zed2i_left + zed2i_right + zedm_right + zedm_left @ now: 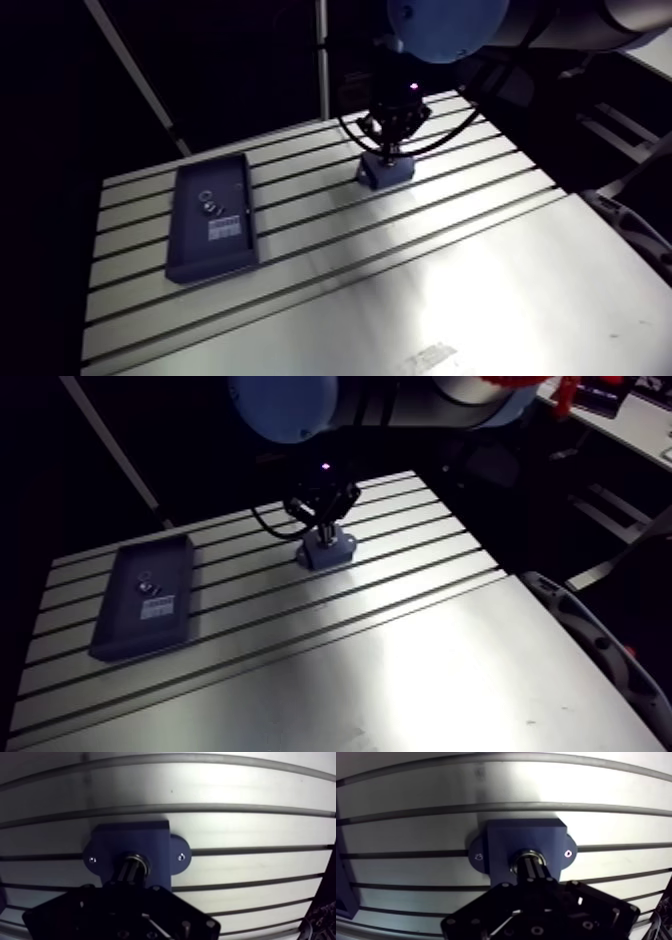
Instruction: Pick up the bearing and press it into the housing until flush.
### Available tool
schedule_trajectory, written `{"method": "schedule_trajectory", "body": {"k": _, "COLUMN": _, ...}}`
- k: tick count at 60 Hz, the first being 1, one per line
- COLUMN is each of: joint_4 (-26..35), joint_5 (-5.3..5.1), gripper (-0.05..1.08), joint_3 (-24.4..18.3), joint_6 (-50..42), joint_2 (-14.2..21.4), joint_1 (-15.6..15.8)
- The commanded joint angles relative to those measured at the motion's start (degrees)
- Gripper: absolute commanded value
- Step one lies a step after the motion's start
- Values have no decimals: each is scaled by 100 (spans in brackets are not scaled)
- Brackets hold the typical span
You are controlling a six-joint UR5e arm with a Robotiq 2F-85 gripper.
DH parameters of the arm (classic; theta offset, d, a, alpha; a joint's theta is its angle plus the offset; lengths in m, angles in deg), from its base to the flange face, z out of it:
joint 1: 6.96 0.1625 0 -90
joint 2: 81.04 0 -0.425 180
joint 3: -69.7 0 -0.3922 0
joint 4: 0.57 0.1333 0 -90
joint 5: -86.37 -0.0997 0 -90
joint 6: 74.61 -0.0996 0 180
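Slotted table [480, 280], claw [532, 868] seemingly together on bearing [528, 853] in blue housing [506, 842], tray [195, 255] label [226, 229] unreadable.

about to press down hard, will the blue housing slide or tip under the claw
The housing probably won't slide: a screw shows on each side. Tipping seems unlikely, since its wide base sits flat on the table. It looks rigid.

One slotted aluminium worktop [450, 290]; one dark blue flanged housing block [501, 842] with two screws [567, 853], at three and nine o'clock of one silvery bearing ring [528, 855]; one dark rectangular tray [190, 250] holding two small metal parts [212, 209].
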Motion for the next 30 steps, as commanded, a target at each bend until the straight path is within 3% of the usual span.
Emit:
{"method": "schedule_trajectory", "body": {"k": 1, "joint_4": 0, "joint_5": 0, "gripper": 107, "joint_3": 11, "joint_6": 0, "joint_2": 2, "joint_1": 7}}
{"method": "schedule_trajectory", "body": {"k": 30, "joint_4": 0, "joint_5": 0, "gripper": 107, "joint_3": 3, "joint_6": 9, "joint_2": 2, "joint_1": 8}}
